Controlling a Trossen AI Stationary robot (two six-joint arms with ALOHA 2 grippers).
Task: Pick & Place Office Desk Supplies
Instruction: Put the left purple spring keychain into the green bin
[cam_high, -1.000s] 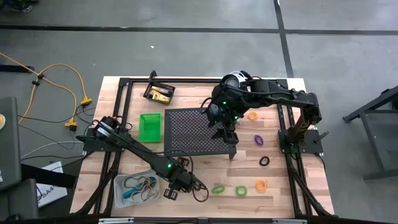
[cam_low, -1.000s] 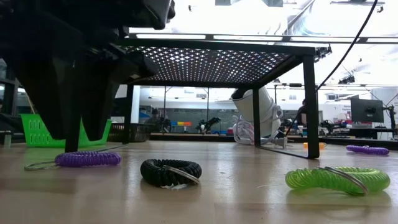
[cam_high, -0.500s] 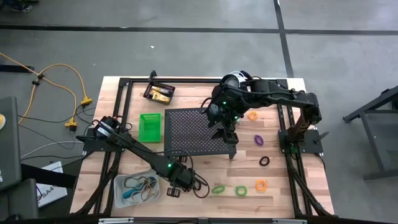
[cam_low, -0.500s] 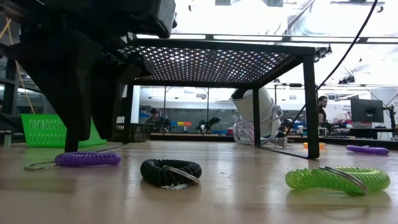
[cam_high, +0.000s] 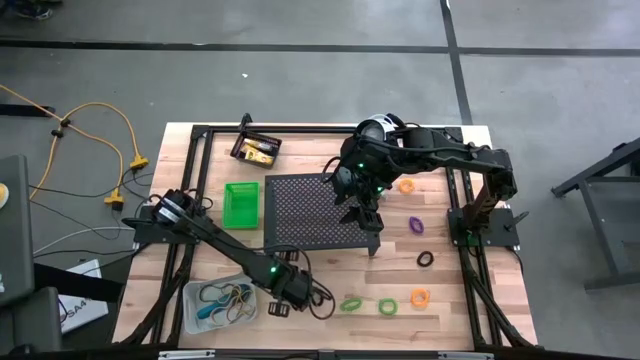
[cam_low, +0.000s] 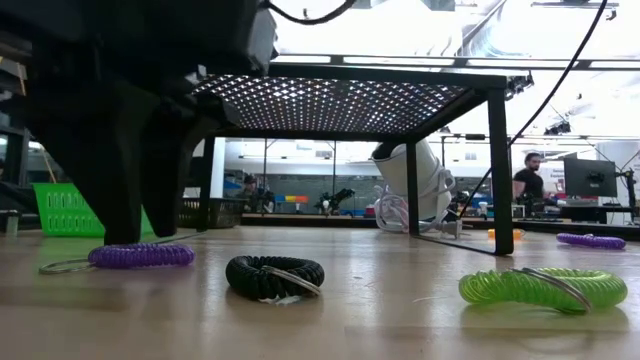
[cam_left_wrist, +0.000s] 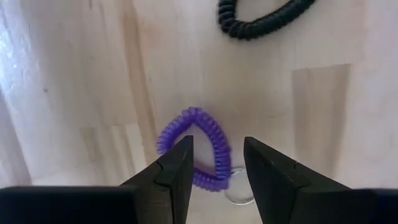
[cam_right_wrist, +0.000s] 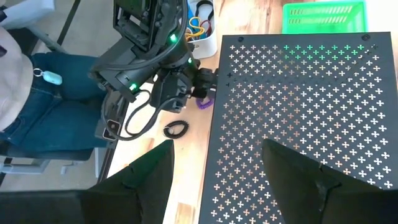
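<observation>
Near the front edge of the table I have the left gripper (cam_left_wrist: 214, 165) hanging low over a purple coil loop (cam_left_wrist: 194, 149). From the left wrist camera its two dark fingers (cam_left_wrist: 176, 168) stand apart, one on each side of the loop, and I can't tell if they touch it. A small metal ring lies at the loop's end. A black coil loop (cam_left_wrist: 264, 18) lies on the bare wood a little beyond.

From table height the purple coil loop (cam_low: 140, 255) lies flat under the dark bulk of the left gripper, with the black coil loop (cam_low: 274, 275) just beside it and a green coil loop (cam_low: 543, 288) farther along.

From overhead, the left arm reaches across the front of the table, its gripper (cam_high: 283, 303) just beside the clear bin (cam_high: 193, 295), which holds a tangle of coloured bands. Two green loops (cam_high: 350, 303) and an orange loop (cam_high: 419, 297) lie in a row along the front. The green bin (cam_high: 240, 203) stands beside the black perforated stand (cam_high: 310, 210).

My right gripper (cam_right_wrist: 217, 177) hovers over the stand's perforated top, fingers wide apart and holding nothing. In that camera a seated person's leg (cam_right_wrist: 43, 106) shows past the table's edge.
</observation>
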